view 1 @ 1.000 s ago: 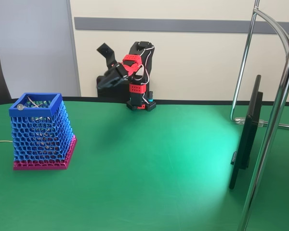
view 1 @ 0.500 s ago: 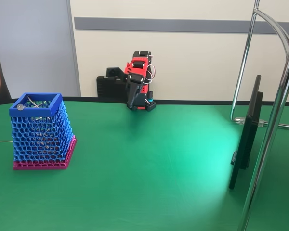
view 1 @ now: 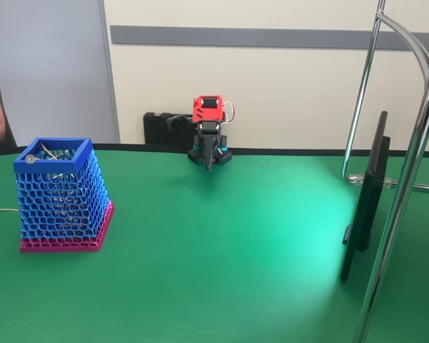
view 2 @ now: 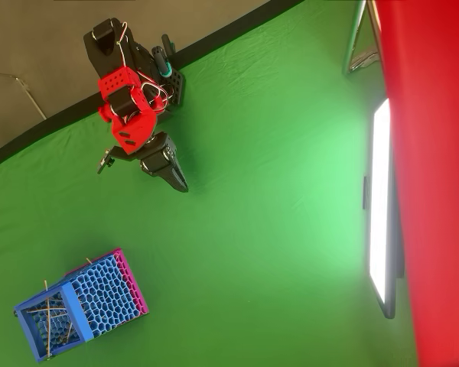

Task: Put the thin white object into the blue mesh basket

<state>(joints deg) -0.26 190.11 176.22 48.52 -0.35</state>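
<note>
Red-and-black arm folded near its base at the far edge of the green table (view 1: 222, 236), with the gripper (view 1: 210, 163) pointing down toward the cloth; in the overhead view the gripper (view 2: 177, 180) tapers to a single dark point, its jaws pressed together with nothing between them. The blue mesh basket (view 1: 61, 196) stands upright at the left of the fixed view, well apart from the arm, its magenta band resting on the table; in the overhead view the blue mesh basket (view 2: 80, 304) sits toward the lower left corner, mouth visible. Several thin strands lie crossed inside it, some leaning on the rim, one bearing a round metal knob (view 1: 29, 159) at the near left corner. The thin white object cannot be told apart from the other strands in the basket in either view.
</note>
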